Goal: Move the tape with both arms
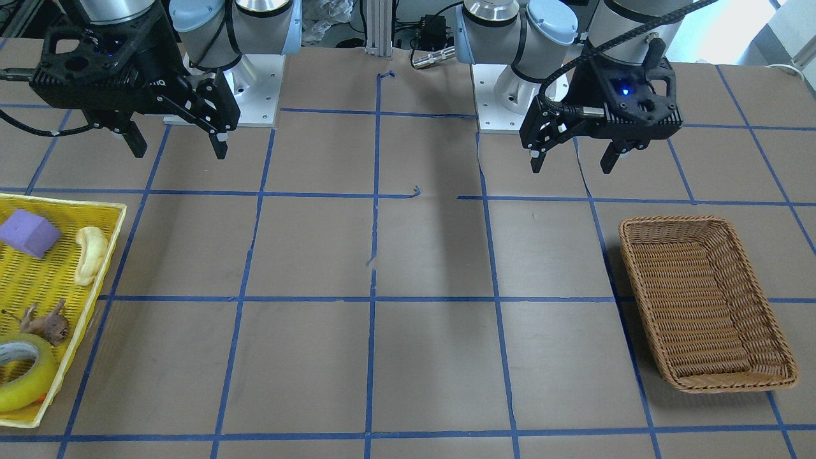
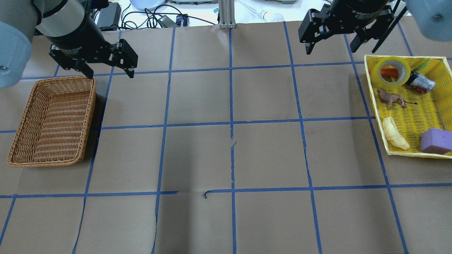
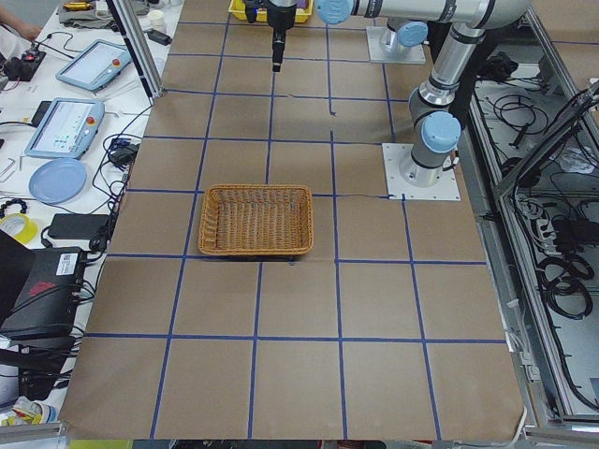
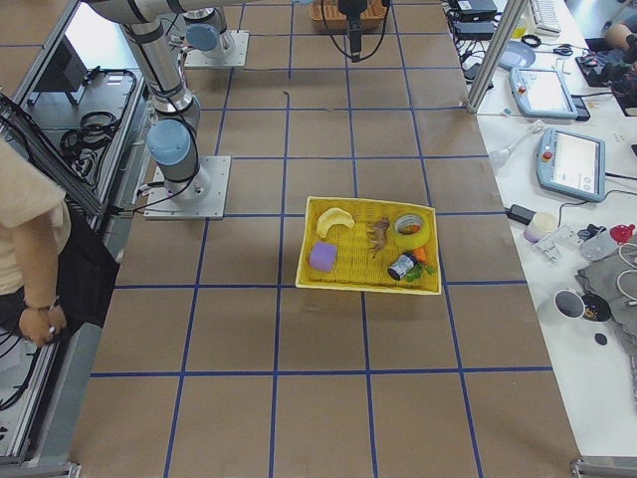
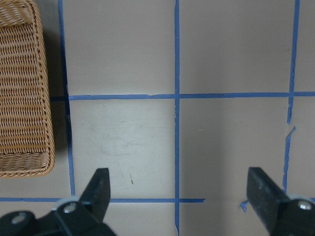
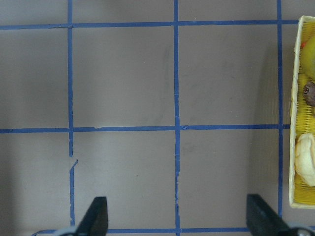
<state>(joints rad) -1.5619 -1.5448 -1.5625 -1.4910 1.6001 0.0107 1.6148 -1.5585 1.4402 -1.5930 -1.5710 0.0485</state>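
Observation:
The yellow tape roll (image 2: 387, 83) lies in the far corner of a yellow tray (image 2: 375, 102) on the robot's right side. It also shows in the front view (image 1: 25, 386) and the right side view (image 4: 409, 243). My right gripper (image 2: 331, 49) hangs open and empty above the table, left of the tray and apart from the tape; it also shows in the front view (image 1: 178, 152) and the right wrist view (image 6: 177, 214). My left gripper (image 2: 110, 74) hangs open and empty beside the far corner of a wicker basket (image 2: 90, 116); it also shows in the front view (image 1: 572, 167) and the left wrist view (image 5: 179, 189).
The tray also holds a purple block (image 2: 436, 140), a banana (image 2: 394, 133), a brown toy animal (image 2: 391, 98), a small can (image 2: 420, 83) and an orange item under the tape. The wicker basket (image 1: 669, 220) is empty. Blue tape lines grid the brown table.

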